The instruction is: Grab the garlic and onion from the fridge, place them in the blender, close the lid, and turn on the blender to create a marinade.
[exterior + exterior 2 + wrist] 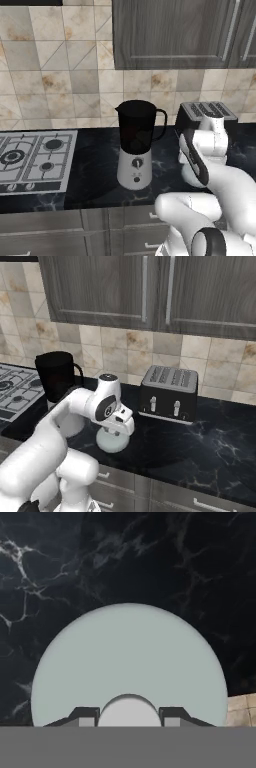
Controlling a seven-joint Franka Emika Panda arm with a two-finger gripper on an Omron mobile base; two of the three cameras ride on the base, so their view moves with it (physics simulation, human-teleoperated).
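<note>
**Hand view: gripper low over the lid, jug contents unseen**

Hand view shows the round pale grey-green domed lid lying on the black marble counter, its small knob sitting between the two dark fingertips. The gripper is spread about the knob's width; whether the pads touch it cannot be told.

The likely risk is a shallow pinch: the rounded knob could slip out on lifting, or the lid could skid on the smooth stone.

In the left base view, the dark, nearly black blender jug on its silver-white base stands left of the arm, uncovered. Its inside reads only as black, so garlic or onion cannot be confirmed. The black two-lever toaster stands farther right.
</note>
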